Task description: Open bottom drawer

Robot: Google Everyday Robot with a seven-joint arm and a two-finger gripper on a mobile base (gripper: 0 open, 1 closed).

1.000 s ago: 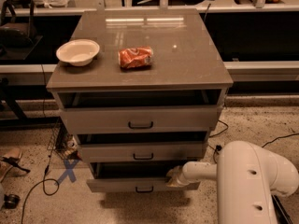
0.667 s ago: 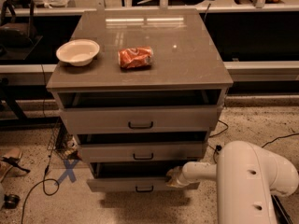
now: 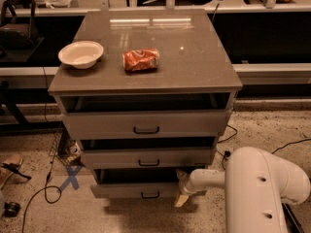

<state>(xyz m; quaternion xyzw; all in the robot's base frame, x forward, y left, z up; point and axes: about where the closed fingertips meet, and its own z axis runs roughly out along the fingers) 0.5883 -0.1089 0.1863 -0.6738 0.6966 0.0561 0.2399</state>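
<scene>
The bottom drawer [image 3: 131, 191] is the lowest and narrowest of three grey-beige drawers, with a small black bar handle [image 3: 150, 195] at its centre. It stands pulled out a little, a dark gap above its front. My gripper [image 3: 181, 192] sits at the drawer's right end, low near the floor, on the end of my white arm [image 3: 262, 188]. The gripper is beside the drawer front's right corner, well right of the handle.
The middle drawer [image 3: 146, 158] and top drawer [image 3: 146, 124] also stand slightly out. On the cabinet top lie a white bowl [image 3: 81, 54] and a red crushed can [image 3: 141, 59]. Cables and a blue X mark [image 3: 71, 177] lie on the floor at left.
</scene>
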